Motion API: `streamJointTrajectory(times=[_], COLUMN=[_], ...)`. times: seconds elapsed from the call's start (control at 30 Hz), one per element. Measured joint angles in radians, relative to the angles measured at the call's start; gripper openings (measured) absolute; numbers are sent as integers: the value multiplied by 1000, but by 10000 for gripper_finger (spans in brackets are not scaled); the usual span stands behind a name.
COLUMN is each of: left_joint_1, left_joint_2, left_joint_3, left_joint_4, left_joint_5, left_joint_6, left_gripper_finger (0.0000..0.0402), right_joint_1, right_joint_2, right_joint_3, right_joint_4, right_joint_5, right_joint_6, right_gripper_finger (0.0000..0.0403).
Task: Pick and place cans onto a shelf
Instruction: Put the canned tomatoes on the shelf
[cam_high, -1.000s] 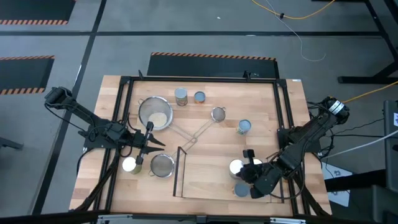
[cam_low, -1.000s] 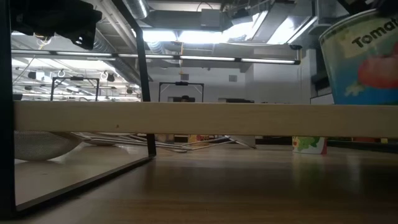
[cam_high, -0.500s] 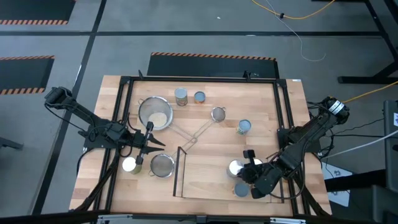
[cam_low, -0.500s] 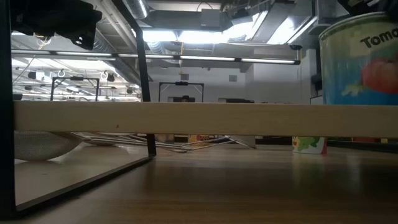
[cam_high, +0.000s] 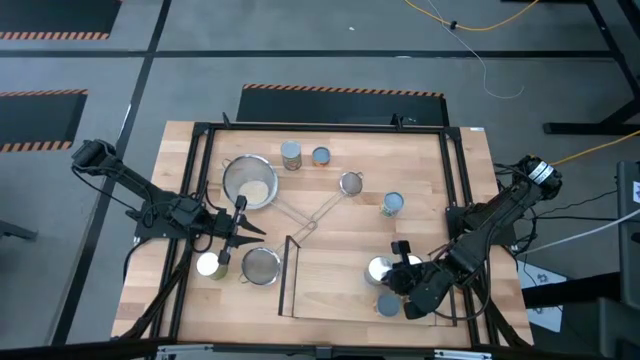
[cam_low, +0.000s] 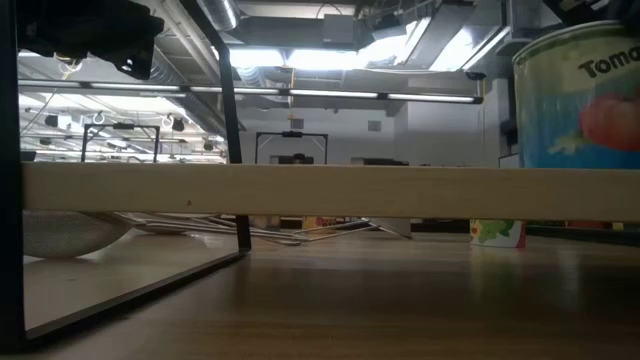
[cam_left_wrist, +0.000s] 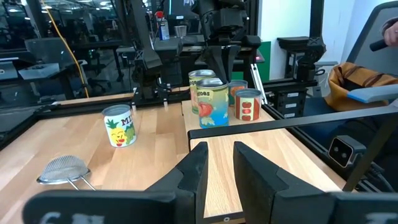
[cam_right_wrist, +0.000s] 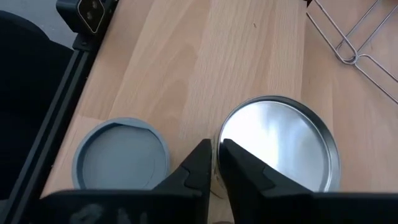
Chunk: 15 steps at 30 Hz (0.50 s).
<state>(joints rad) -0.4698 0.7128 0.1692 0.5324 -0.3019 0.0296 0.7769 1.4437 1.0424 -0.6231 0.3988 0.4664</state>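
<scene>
We see the right gripper (cam_high: 400, 277) low over the shelf (cam_high: 330, 285), at the worktop's (cam_high: 430, 170) 5 o'clock corner. Its fingers (cam_right_wrist: 239, 167) sit nearly together with only a thin slit between them, right at the rim of a shiny-topped can (cam_right_wrist: 280, 146); we cannot tell if they pinch the rim or just touch it. That shiny-topped can (cam_high: 380, 268) stands upright on the shelf, and a grey-topped can (cam_high: 387, 305) stands just beside it at its 6 o'clock, also on the shelf.

The left gripper (cam_high: 232, 238) hangs at the worktop's 8 o'clock side, fingers (cam_left_wrist: 194, 171) parted and holding nothing. A white-topped can (cam_high: 209, 264) stands just at its 7 o'clock, a mesh strainer (cam_high: 261, 266) at its 5 o'clock, touching the shelf's black rail (cam_high: 288, 275).

More cans off the shelf: two (cam_high: 291, 154) (cam_high: 321, 155) near 12 o'clock, side by side, and a pineapple-label can (cam_high: 392, 204) toward 3 o'clock. A large strainer (cam_high: 250, 181) sits at 10 o'clock; a small strainer (cam_high: 351, 183) lies near centre.

In the low view a tomato-label can (cam_low: 580, 95) stands on the shelf board (cam_low: 300, 190).
</scene>
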Motion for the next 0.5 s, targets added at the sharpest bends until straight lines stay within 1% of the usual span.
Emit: streamJointTrajectory(times=[0.07, 0.3, 0.4, 0.5], left_joint_1=[0, 0, 0, 0], left_joint_2=[0, 0, 0, 0], left_joint_3=[0, 0, 0, 0], left_joint_4=[0, 0, 0, 0], left_joint_5=[0, 0, 0, 0], left_joint_6=[0, 0, 0, 0], left_gripper_finger=[69, 69, 69, 69], right_joint_1=[0, 0, 0, 0], right_joint_2=[0, 0, 0, 0], right_joint_3=[0, 0, 0, 0], right_joint_4=[0, -1, -1, -1], right_joint_5=[0, 0, 0, 0], right_joint_6=[0, 0, 0, 0], right_gripper_finger=[60, 127, 142, 146])
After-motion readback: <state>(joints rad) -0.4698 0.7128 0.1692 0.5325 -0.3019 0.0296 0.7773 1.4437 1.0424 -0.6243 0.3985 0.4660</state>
